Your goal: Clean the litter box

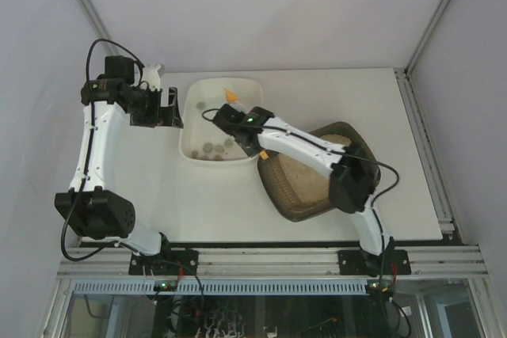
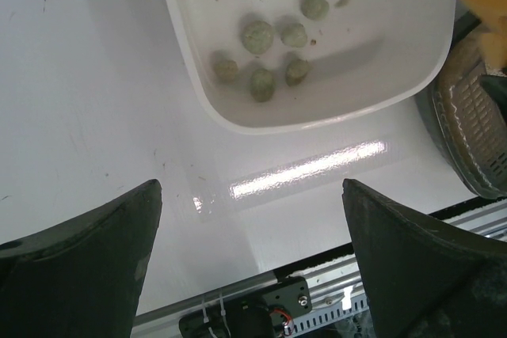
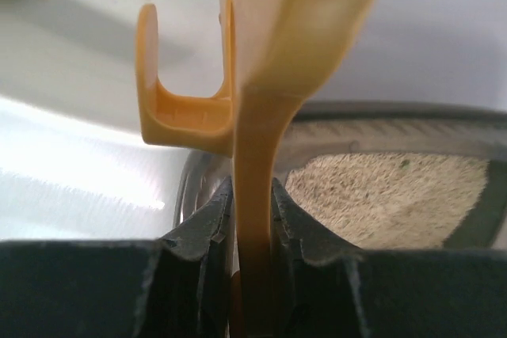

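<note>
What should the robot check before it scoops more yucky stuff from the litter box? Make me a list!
1. Right gripper shut on the yellow scoop handle: ok.
2. Scoop emptied: cannot tell, its bowl is hidden.
3. Clumps lie inside the white tub: ok.
4. Litter box on the table, sandy litter inside: ok.
5. Left gripper open, holding nothing: ok.

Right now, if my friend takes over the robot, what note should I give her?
Left gripper: open, empty, hovering over the table beside the white tub.
Right gripper: shut on the yellow scoop, which is over the tub.
Done: seven greenish clumps lie in the tub.
Left: sift the litter box, right of the tub, for more; I can't tell if any remain.
</note>
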